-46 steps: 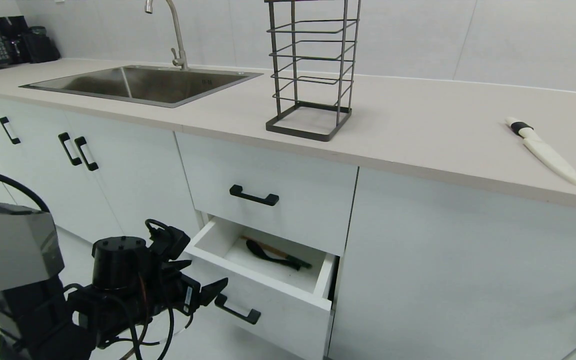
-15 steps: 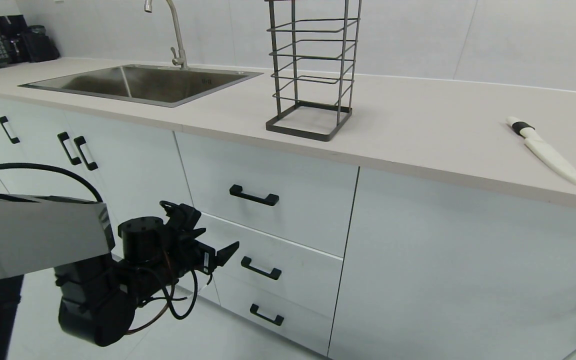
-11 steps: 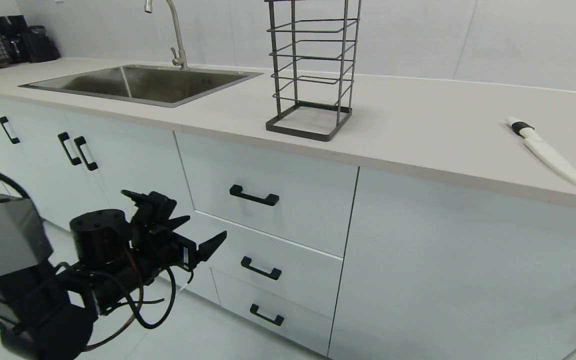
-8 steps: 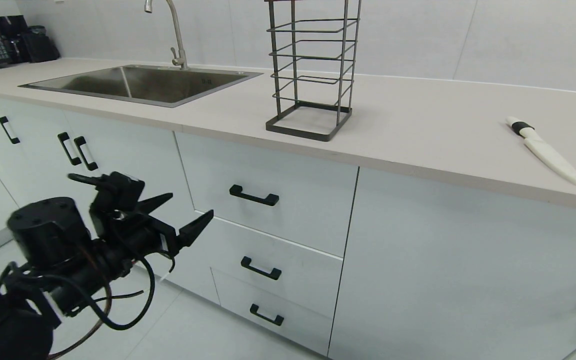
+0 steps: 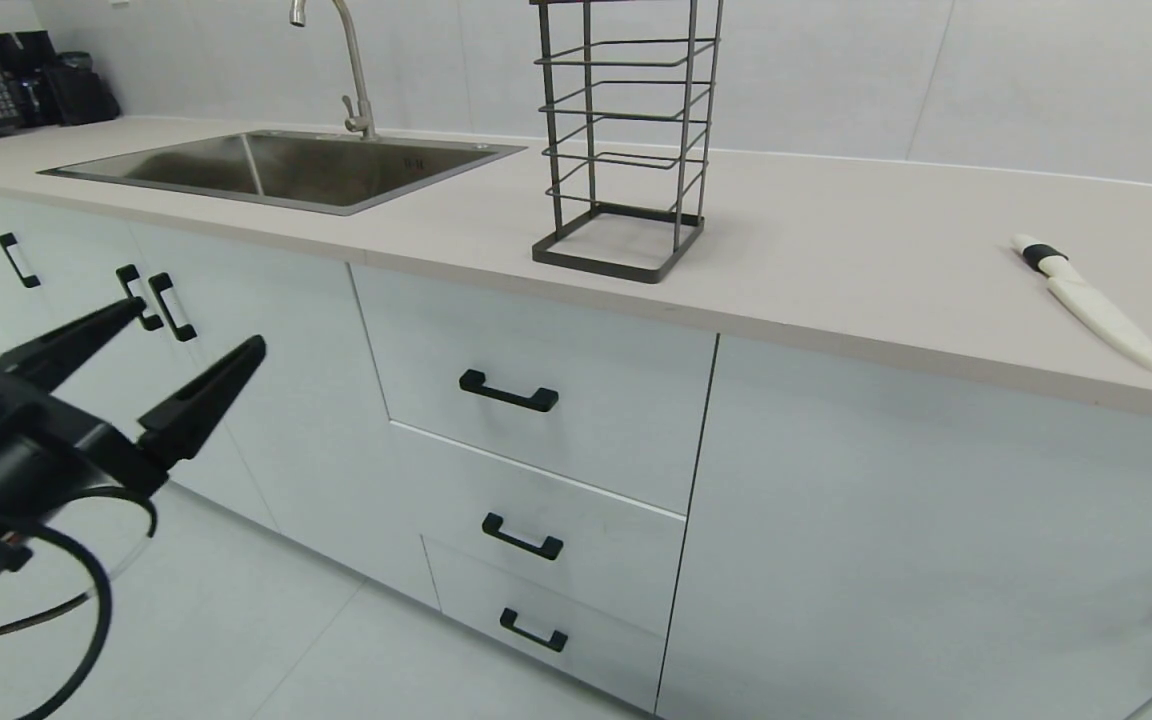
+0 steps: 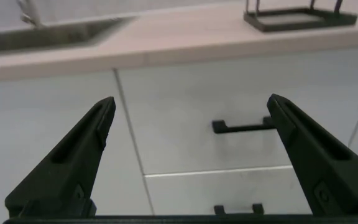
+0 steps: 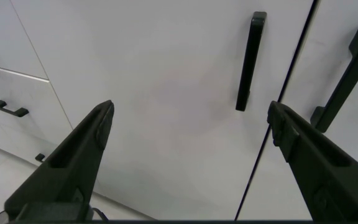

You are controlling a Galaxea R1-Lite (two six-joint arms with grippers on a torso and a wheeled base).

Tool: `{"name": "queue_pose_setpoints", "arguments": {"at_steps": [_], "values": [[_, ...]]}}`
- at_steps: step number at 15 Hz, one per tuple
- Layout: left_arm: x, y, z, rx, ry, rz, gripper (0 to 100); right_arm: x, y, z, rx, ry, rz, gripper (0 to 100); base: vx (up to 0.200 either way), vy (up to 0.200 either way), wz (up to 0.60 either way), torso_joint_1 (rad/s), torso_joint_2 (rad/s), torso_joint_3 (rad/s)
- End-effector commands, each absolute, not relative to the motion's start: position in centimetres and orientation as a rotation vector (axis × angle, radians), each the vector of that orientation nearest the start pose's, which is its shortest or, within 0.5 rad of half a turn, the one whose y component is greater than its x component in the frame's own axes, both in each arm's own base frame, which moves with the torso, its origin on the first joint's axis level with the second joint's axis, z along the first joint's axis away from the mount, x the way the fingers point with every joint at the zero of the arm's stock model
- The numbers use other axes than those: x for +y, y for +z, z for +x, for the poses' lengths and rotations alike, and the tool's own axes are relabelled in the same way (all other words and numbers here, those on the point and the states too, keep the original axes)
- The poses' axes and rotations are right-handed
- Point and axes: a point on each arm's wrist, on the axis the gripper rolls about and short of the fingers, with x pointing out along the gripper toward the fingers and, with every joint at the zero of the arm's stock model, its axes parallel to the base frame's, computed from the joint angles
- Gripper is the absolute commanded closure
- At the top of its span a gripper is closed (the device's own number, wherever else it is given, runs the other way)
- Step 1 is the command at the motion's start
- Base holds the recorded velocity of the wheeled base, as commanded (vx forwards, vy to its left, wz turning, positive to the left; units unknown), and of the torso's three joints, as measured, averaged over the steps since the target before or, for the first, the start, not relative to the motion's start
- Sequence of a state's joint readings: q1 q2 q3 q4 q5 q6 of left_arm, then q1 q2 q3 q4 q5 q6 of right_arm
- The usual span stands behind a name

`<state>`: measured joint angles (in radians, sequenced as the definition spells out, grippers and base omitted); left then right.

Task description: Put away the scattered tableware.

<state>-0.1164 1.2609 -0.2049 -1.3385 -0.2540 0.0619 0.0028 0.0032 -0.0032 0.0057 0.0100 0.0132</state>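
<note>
A kitchen counter seen from above, with white cabinets below it. A white knife lies flat on the counter far over on the robot's right, near the front edge. Its long axis runs on a slant: the end with a black band points back toward the wall, and the pointed end points toward the front edge and further right. An empty wire rack stands mid-counter, between the knife and a steel sink on the left.

The left gripper is raised on the robot's left, in front of the counter, its two black fingers spread wide with nothing between them. The stack of drawers beside it is fully shut. The right gripper is also spread and empty, facing a cabinet door with an upright black handle.

The knife is well apart from the left gripper, across to the right past the rack. The right arm looks the likelier one to reach it, closing across the knife's slanted length
</note>
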Motion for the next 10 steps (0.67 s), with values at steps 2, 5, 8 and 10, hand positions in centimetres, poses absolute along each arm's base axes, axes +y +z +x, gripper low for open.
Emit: {"name": "queue_pose_setpoints", "arguments": {"at_steps": [2, 5, 8, 10], "values": [[-0.6, 21.5, 10.0, -0.473, -0.237, 0.113, 0, 0.0, 7.6, -2.3, 0.008, 0.014, 0.014, 0, 0.000, 0.000, 0.00, 0.000, 0.00, 0.000], [-0.4, 22.5, 3.5, -0.674, -0.168, 0.159, 0, 0.0, 7.6, -2.3, 0.008, 0.014, 0.014, 0, 0.000, 0.000, 0.00, 0.000, 0.00, 0.000], [-0.6, 20.4, -0.9, -0.657, -0.209, 0.151, 0, 0.0, 7.6, -2.3, 0.008, 0.014, 0.014, 0, 0.000, 0.000, 0.00, 0.000, 0.00, 0.000], [-0.8, 16.5, -3.1, -0.486, -0.212, 0.121, 0, 0.0, 7.6, -2.3, 0.008, 0.012, 0.014, 0, 0.000, 0.000, 0.00, 0.000, 0.00, 0.000]]}}
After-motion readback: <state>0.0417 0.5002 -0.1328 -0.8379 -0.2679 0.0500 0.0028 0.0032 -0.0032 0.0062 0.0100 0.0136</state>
